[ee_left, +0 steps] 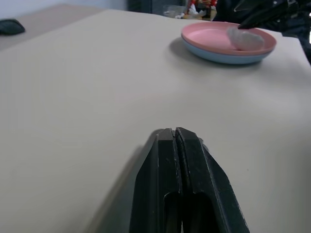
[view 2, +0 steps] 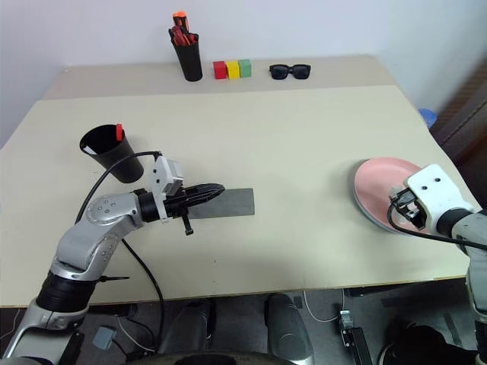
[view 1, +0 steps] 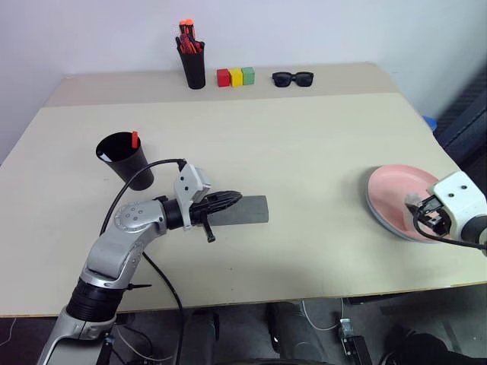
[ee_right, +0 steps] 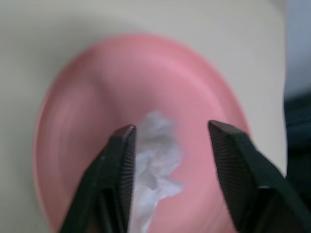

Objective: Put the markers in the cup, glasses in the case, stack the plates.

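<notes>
Left gripper, fingers pressed together and empty, lies over the closed grey case at centre-left. Right gripper, fingers apart, hovers above the pink plate stacked on the blue plate at right, crumpled white tissue between them. A red-capped marker stands in the cup, upper left.

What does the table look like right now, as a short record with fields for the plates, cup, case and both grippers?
plates: pink plate stacked on blue plate, crumpled white wad on top
cup: black cup upright, red-capped marker inside
case: grey case closed, flat on table
left gripper: shut, over the case
right gripper: open, over the pink plate, holding nothing
</notes>
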### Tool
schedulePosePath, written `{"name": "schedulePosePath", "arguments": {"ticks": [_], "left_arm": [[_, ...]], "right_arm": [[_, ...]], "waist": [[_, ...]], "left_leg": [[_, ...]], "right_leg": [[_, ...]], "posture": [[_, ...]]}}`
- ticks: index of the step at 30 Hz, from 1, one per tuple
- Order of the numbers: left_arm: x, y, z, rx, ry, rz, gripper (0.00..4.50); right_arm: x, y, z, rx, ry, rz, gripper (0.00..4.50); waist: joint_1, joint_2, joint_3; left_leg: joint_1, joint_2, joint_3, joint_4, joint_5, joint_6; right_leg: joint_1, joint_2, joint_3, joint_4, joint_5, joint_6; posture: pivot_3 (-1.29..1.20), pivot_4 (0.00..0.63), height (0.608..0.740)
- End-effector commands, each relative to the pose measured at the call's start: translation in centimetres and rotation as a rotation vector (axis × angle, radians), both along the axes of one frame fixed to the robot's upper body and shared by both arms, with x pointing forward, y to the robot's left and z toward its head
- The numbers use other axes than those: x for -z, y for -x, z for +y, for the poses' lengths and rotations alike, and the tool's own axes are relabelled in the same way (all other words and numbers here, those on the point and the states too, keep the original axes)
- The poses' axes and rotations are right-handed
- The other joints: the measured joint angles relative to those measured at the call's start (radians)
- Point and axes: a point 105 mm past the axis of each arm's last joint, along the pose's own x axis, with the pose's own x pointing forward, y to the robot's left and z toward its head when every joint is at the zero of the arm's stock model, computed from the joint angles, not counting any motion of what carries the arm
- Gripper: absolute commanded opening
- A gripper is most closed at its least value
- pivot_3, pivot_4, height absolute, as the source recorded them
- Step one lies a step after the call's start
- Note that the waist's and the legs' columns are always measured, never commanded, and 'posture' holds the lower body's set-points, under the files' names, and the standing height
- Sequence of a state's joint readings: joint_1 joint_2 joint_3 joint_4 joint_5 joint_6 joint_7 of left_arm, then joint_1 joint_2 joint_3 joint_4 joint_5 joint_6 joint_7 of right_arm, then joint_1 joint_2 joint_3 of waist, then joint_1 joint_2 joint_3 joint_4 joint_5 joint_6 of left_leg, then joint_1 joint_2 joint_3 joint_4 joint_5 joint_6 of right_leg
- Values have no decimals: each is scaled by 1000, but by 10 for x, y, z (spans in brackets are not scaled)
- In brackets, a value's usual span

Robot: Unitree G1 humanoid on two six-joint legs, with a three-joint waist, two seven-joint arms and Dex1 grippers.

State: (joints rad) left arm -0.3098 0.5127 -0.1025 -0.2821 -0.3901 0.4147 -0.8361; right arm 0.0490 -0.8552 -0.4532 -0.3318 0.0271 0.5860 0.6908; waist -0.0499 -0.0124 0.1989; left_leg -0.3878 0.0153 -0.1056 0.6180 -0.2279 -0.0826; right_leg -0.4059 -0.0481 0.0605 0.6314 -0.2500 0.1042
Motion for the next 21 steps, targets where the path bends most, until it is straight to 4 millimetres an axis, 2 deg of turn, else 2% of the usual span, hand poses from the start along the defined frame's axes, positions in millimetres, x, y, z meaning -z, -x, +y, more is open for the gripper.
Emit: {"name": "schedulePosePath", "arguments": {"ticks": [1, 4, 7, 10, 15, 21], "left_arm": [[-13, -9, 13, -92, 4, -86, 0], [-14, -10, 34, -222, 16, -93, 0], [-8, 0, 58, -345, 6, -92, 0], [0, 15, 93, -508, 9, -68, 0], [10, 35, 139, -719, 8, -34, 0], [11, 49, 153, -792, -24, -42, 0]], "right_arm": [[-29, -11, 21, -118, -7, -128, 2274], [-36, -21, 55, -264, -119, -168, 2274], [-37, -29, 88, -406, -242, -165, 2274], [-33, -32, 119, -557, -373, -116, 2274], [-23, -43, 133, -626, -436, -62, 2274], [-14, -55, 146, -685, -431, -34, 2274]], "waist": [[1, 0, 0], [1, 0, 0], [3, 0, 0], [6, -1, 0], [16, -1, 0], [13, -1, 0]], "left_leg": [[0, 0, 0, 0, 0, 0], [-1, 0, 0, 0, 0, 0], [0, 1, -1, -2, 0, 0], [-2, 1, -1, -3, 0, 0], [-3, 0, -1, -2, 0, 0], [-2, 0, 0, -1, 0, 0]], "right_leg": [[0, 0, 0, 0, 0, 0], [0, 0, 0, 0, 1, -1], [0, 1, 0, 0, 1, -2], [-2, 0, 0, 0, 1, -1], [-1, -1, 0, -1, 0, -2], [-1, -1, 0, -1, 0, -2]], "posture": [[0, 150, 740], [0, 150, 740], [0, 150, 740], [0, 150, 740], [0, 150, 740], [0, 150, 740]]}}
